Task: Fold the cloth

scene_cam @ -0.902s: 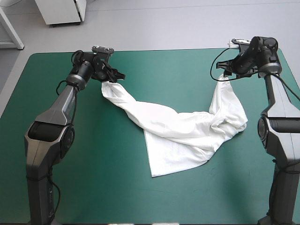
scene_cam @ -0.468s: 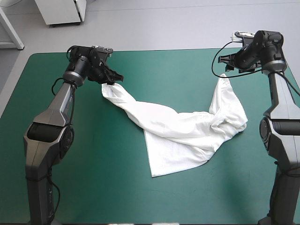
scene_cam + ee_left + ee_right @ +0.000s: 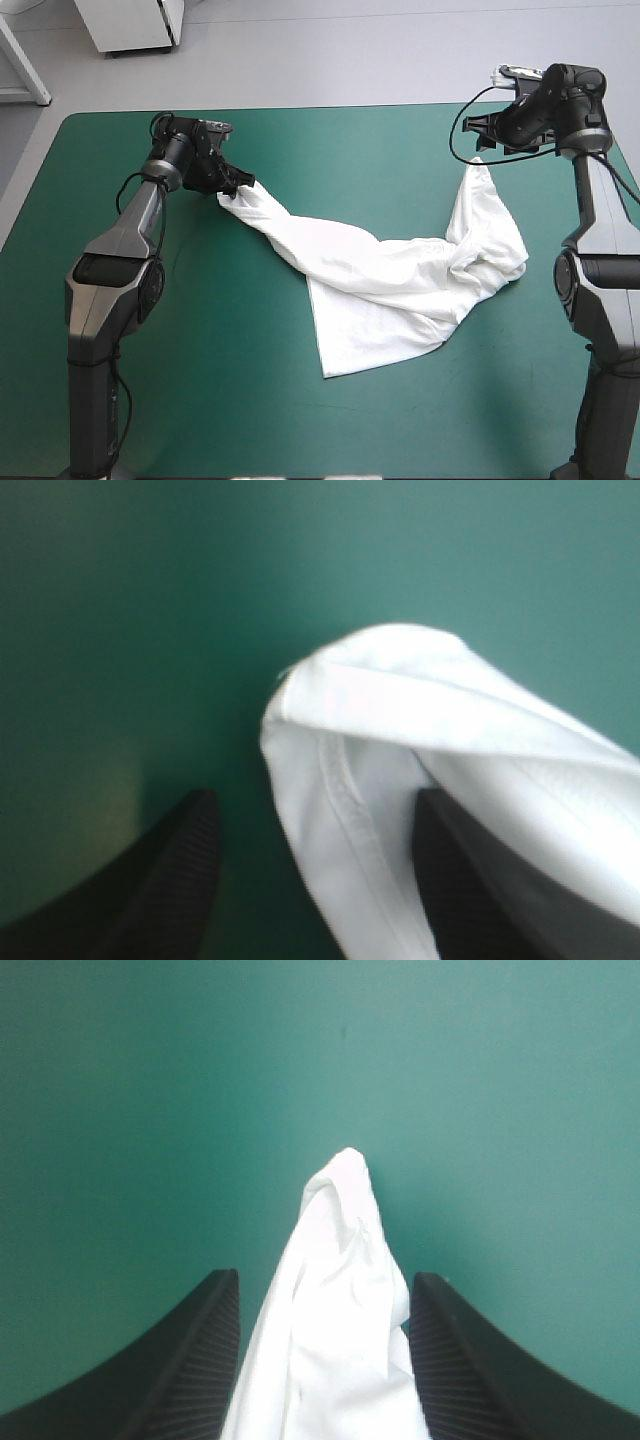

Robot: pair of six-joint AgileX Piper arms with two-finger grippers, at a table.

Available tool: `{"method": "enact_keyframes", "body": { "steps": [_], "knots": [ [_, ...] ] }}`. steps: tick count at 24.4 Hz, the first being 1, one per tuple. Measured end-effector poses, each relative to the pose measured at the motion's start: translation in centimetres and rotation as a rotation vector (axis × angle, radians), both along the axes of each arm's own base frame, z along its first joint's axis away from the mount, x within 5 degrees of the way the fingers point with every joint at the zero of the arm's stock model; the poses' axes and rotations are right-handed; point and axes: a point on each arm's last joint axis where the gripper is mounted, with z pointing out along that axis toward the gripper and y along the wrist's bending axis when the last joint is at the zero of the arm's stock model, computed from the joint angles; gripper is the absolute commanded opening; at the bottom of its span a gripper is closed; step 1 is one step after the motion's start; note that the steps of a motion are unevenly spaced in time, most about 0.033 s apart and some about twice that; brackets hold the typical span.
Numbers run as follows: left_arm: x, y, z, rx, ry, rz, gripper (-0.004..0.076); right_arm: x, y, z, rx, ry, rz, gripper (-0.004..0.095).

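Well, the T-shirt (image 3: 390, 280) lay on the teal-green cover (image 3: 300, 420), stretched in a crumpled band across the middle of the high view. One narrow end reached toward the upper left, and a second rose toward the upper right. A broader, flatter flap ran down to a corner just below the centre of the frame. A bunched fold sat at the right side of the cloth, near the right arm. The left gripper (image 3: 236, 183) was at the upper-left end, right at the cloth. Seen from its own wrist, its black fingers (image 3: 170, 880) stood apart, clamped on nothing. The rounded, hemmed end of the shirt lay between them, closer to one finger and partly covered by it. The right gripper (image 3: 480, 148) was in the upper right of the frame, just past the tip of the other end. Its fingers (image 3: 190, 1360) were spread too, and the narrow white tip ran up between them onto bare cover. Whether that gripper touched the cloth, I could not tell.
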Motion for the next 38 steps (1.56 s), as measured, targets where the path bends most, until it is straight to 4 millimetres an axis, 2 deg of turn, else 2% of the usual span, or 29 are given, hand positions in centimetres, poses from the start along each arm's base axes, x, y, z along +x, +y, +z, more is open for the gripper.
{"method": "enact_keyframes", "body": {
  "steps": [3,6,7,9,12,14,17,20,23,27,32,38],
  "knots": [
    [0.5,0.4,-0.1,0.002,-0.016,-0.001,0.0408,0.0,0.0,0.0,0.000,0.000,0.000,0.0486],
    [0.7,0.3,-0.3,-0.013,-0.026,-0.012,0.0298,0.0,0.0,0.0,0.000,0.000,0.000,0.0469],
    [0.8,0.2,-0.4,-0.019,-0.026,-0.013,0.0119,0.0,0.0,0.0,0.000,0.000,0.000,0.0445],
    [0.9,-0.1,-0.6,-0.042,-0.030,-0.018,-0.0017,0.0,0.0,0.0,0.000,0.000,0.000,0.0437],
    [1.0,-0.2,-0.5,-0.046,-0.038,-0.034,-0.0022,-0.2,0.0,0.2,0.000,-0.001,0.000,0.0437],
    [1.1,-0.2,-0.4,-0.047,-0.034,-0.036,-0.0022,-1.1,0.0,0.8,-0.001,0.009,0.000,0.0437],
    [1.2,-0.2,-0.2,-0.047,-0.035,-0.037,-0.0022,-4.3,0.1,3.3,-0.004,0.005,-0.001,0.0438],
    [1.3,-0.2,-0.1,-0.050,-0.029,-0.038,-0.0022,-7.9,0.2,4.4,-0.006,0.036,-0.002,0.0438],
    [1.3,-0.3,-0.1,-0.056,-0.026,-0.039,-0.0022,-12.2,0.3,3.7,-0.017,0.115,-0.003,0.0450],
    [1.3,-0.5,-0.1,-0.078,-0.020,-0.039,-0.0022,-14.9,0.1,2.1,-0.054,0.194,-0.007,0.0484],
    [1.3,-0.7,0.0,-0.097,-0.017,-0.038,-0.0022,-15.7,-0.2,0.3,-0.082,0.258,-0.018,0.0483],
    [1.3,-0.7,0.0,-0.113,-0.018,-0.037,-0.0022,-14.5,-0.7,-1.7,-0.128,0.297,-0.031,0.0483]
  ]
}}
